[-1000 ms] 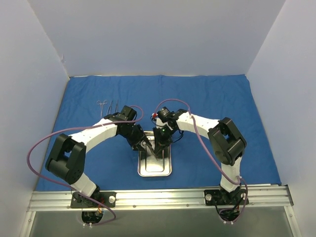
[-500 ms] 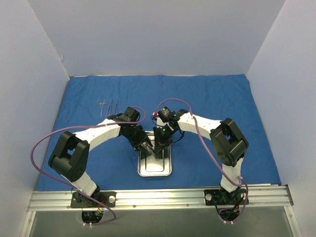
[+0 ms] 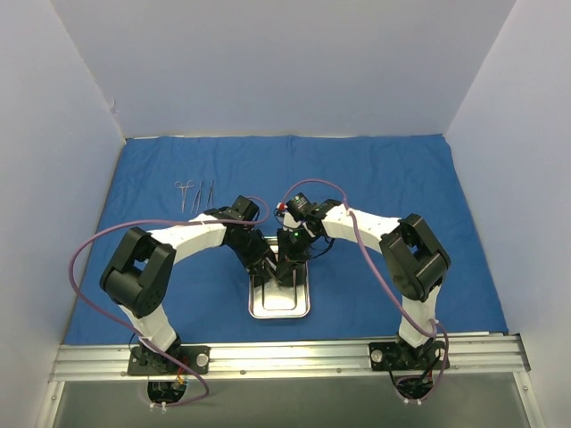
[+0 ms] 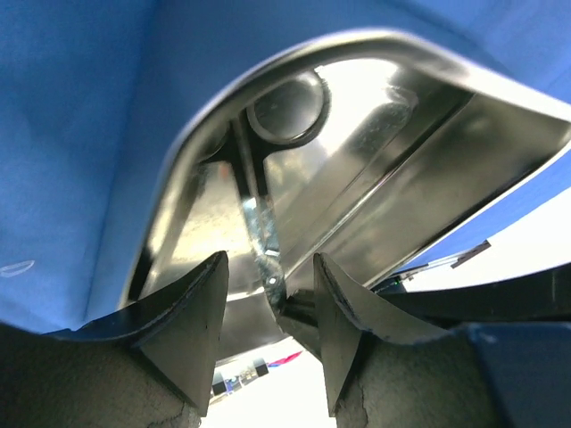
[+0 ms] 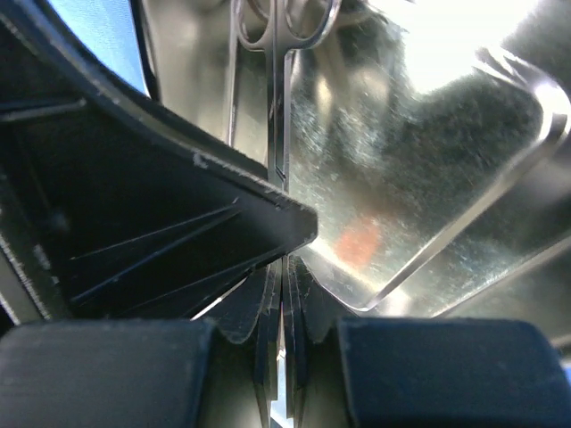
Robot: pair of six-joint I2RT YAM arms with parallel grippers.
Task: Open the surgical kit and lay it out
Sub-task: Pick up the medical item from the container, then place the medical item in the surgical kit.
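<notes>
While both arms reached into the tray (image 3: 279,305), the top view showed the blue cloth (image 3: 393,196) spread flat. Three instruments (image 3: 198,192) lay side by side at far left, well apart from the tray. The left gripper (image 3: 266,272) and right gripper (image 3: 287,270) met over the tray's far end.

Left wrist: its fingers (image 4: 192,308) stood apart, straddling the fourth instrument (image 4: 259,227), which was held up above the tray floor w/ neither pad touching it.

Right wrist: its fingers (image 5: 263,303) were pressed together, apparently pinching that instrument's thin end; shaft and ring handles (image 5: 284,22) stuck out above the floor.

Judgement: the last pick was in hand. Best to lift straight up, clear the rim, close the left jaws on the shaft to take it over from the right gripper, then set it beside the other three, parallel.
</notes>
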